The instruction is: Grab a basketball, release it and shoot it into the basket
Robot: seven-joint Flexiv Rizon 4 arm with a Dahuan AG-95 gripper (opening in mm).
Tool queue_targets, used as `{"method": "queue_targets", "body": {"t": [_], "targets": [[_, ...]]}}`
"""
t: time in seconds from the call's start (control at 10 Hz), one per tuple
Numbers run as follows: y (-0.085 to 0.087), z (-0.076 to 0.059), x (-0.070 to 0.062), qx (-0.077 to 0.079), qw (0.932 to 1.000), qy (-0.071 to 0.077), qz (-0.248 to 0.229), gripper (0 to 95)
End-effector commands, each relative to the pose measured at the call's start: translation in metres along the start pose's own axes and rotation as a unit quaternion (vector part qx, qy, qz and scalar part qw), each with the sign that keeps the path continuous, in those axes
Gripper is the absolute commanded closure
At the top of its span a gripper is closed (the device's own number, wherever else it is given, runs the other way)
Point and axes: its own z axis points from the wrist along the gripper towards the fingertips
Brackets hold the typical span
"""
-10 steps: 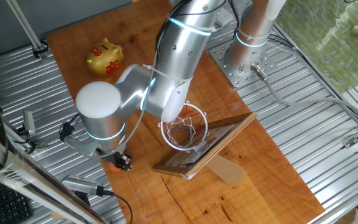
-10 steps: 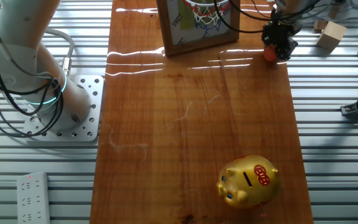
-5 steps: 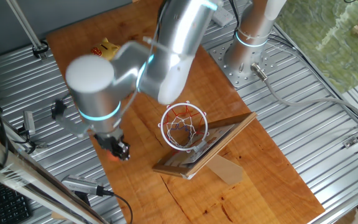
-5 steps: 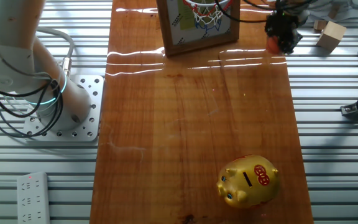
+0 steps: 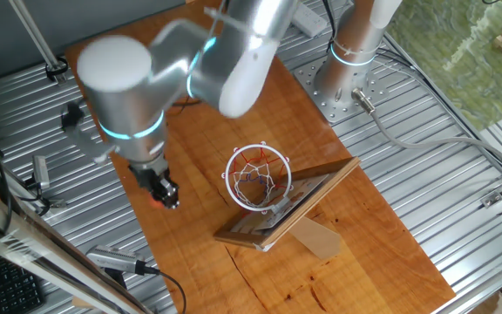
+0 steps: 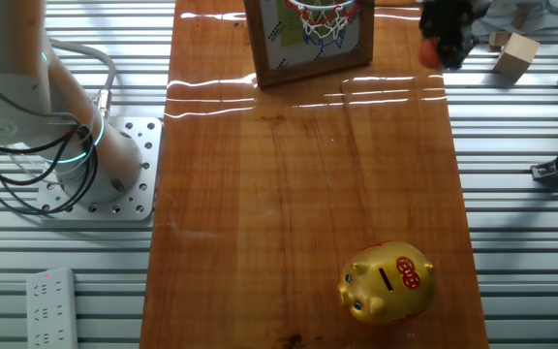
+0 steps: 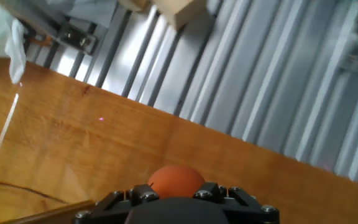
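My gripper (image 5: 166,195) is shut on the small orange basketball (image 7: 176,181) and holds it above the wooden board's edge, left of the basket. The ball also shows as an orange spot between the black fingers in the other fixed view (image 6: 432,53). The basket (image 5: 258,177) has a white ring, a net with red and blue threads, and a wood-framed backboard (image 5: 288,207) leaning on a brown stand. It stands at the board's far end in the other fixed view (image 6: 310,29). In the hand view the ball sits between the jaws, with board and metal slats beyond.
A gold and red piggy bank (image 6: 387,281) stands at the near end of the wooden board (image 6: 308,184). The arm's base (image 6: 105,165) is bolted left of the board. A wooden block (image 6: 513,55) lies on the metal slats right of the gripper.
The gripper has lifted off the board with the ball in it. The arm has swung up and back, now covering the piggy bank in one fixed view.
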Motion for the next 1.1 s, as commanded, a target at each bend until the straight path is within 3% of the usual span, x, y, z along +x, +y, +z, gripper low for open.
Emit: {"method": "queue_targets", "body": {"t": [0.1, 0.4, 0.8, 1.1], "targets": [[0.013, -0.040, 0.017, 0.005, 0.9992, 0.004, 0.039, 95.0], [0.029, -0.061, 0.035, 0.014, 0.9977, 0.002, 0.066, 95.0], [0.043, -0.106, 0.050, 0.012, 0.9956, 0.008, 0.092, 95.0], [0.046, -0.107, 0.051, 0.017, 0.9952, 0.004, 0.096, 95.0]]}}
